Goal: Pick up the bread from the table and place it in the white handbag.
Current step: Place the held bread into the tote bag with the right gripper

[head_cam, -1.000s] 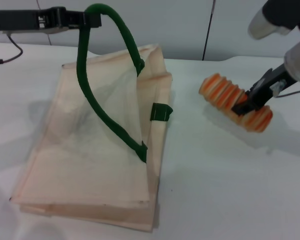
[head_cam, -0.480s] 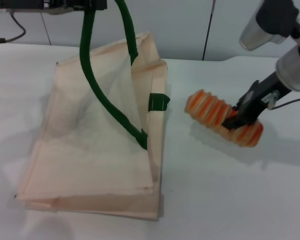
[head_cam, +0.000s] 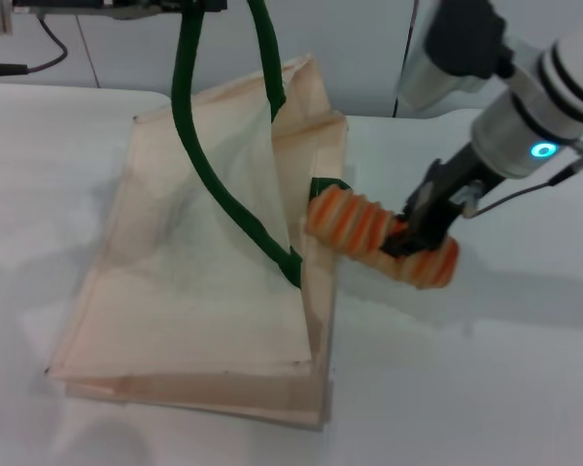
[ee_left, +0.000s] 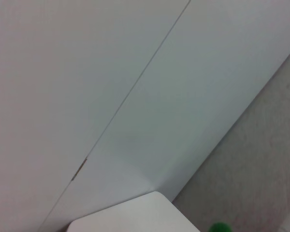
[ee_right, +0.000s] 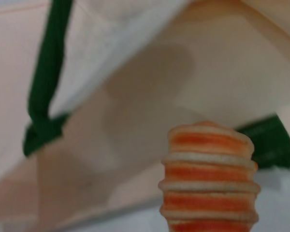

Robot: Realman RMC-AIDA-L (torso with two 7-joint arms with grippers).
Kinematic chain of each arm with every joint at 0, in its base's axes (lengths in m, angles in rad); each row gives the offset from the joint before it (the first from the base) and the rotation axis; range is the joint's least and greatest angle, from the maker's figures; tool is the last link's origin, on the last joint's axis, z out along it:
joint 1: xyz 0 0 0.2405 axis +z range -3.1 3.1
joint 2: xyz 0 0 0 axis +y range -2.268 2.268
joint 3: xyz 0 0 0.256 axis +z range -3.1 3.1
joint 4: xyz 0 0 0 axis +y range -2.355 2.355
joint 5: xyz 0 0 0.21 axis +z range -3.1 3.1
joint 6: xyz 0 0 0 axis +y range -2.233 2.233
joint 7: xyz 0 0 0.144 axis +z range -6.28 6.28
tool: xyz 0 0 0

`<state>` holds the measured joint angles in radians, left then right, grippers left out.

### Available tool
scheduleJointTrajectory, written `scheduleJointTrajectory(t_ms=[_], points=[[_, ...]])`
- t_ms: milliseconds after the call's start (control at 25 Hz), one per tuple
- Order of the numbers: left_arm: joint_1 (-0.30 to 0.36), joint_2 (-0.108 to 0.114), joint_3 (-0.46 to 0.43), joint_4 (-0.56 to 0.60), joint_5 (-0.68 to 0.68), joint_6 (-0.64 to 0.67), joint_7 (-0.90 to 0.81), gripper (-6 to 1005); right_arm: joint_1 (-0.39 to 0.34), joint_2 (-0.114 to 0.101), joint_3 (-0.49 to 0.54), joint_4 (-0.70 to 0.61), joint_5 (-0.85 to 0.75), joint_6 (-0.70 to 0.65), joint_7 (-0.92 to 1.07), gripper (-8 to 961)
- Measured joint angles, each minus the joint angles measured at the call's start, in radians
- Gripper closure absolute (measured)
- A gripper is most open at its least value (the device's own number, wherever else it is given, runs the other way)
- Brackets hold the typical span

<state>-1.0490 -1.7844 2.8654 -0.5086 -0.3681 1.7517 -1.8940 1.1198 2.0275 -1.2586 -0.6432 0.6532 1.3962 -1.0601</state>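
1. The right gripper (head_cam: 405, 236) is clamped across the bread (head_cam: 379, 238), jaws pinching it near mid-length — lifted clear of the table (head_cam: 505, 369).
2. Its long axis runs out past the jaws, leading end at the white handbag (head_cam: 194, 291) mouth.
3. The left gripper (head_cam: 180, 5) grips the green handle (head_cam: 189, 126), holding that mouth open.
4. No readable writing.

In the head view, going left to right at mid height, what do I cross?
White handbag → its green rope handle → bread → right gripper, shut on the bread.
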Motion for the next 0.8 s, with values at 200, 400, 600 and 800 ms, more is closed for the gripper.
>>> scheduleJointTrajectory(t_ms=[200,400,600,800], points=[[-0.009,-0.002,0.0,0.001,0.0,0.0,0.001,836,0.032,0.002,-0.05,0.016,0.096,-0.014,-0.003,683],[-0.014,-0.004,0.0,0.002,0.0,-0.001,0.002,834,0.042,0.004,-0.128,0.028,0.206,-0.06,-0.006,687],[-0.016,-0.009,0.0,0.002,0.0,-0.001,0.003,831,0.043,0.005,-0.208,0.048,0.319,-0.132,-0.006,697],[-0.018,-0.012,0.0,0.002,-0.001,-0.002,0.005,829,0.043,0.008,-0.281,0.078,0.395,-0.226,-0.005,706]])
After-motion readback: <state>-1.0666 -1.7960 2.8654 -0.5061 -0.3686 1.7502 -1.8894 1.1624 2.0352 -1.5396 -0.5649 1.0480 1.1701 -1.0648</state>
